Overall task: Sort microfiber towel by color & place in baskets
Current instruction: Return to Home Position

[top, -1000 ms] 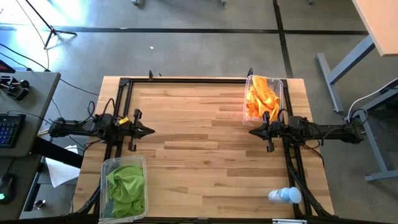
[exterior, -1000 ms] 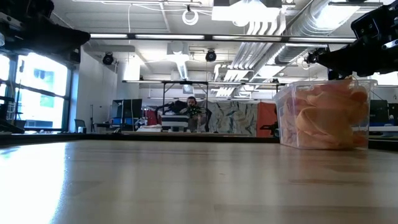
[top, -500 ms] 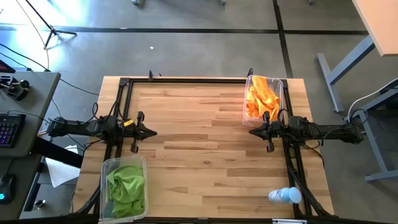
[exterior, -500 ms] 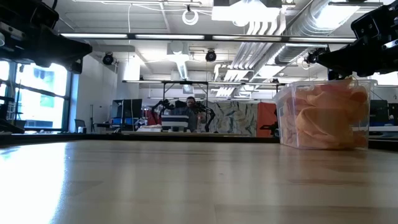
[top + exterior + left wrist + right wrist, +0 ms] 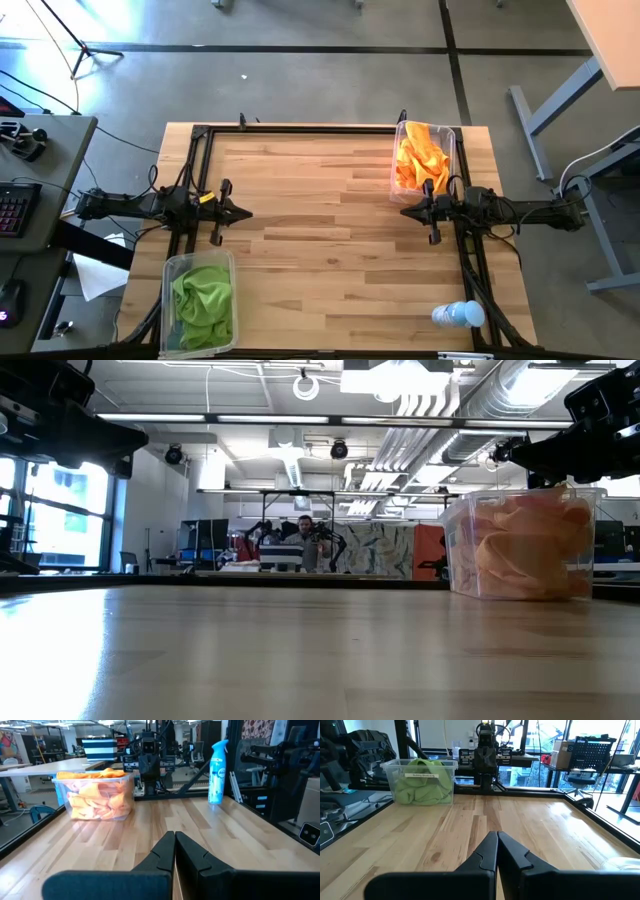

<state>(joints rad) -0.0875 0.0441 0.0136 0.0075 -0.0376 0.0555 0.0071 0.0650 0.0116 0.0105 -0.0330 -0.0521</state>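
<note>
High view: lime green microfiber towels (image 5: 203, 300) in 1 clear plastic bin (image 5: 198, 256) beside the left arm, bright orange microfiber towels (image 5: 420, 155) in the 2nd clear bin (image 5: 455, 160) beside the right arm; left claw (image 5: 243, 211) and right claw (image 5: 405, 211) face each other across the wooden surface (image 5: 320, 250), well apart. Wrist views: each claw pressed together, pinching nothing. Judged: sorting done, homing in hand; next move calls only for parking both arms.

High view: overhead, straight down, far enough for the whole wooden table (image 5: 320, 240) and surrounding floor. Low view: at tabletop level, facing across into the room, orange-towel bin (image 5: 520, 545) near at right. Left wrist view: low, facing across the table to that bin and the right arm (image 5: 149, 757). Right wrist view: facing opposite, to the green-towel bin (image 5: 422, 782) and left arm (image 5: 485, 750).
</note>
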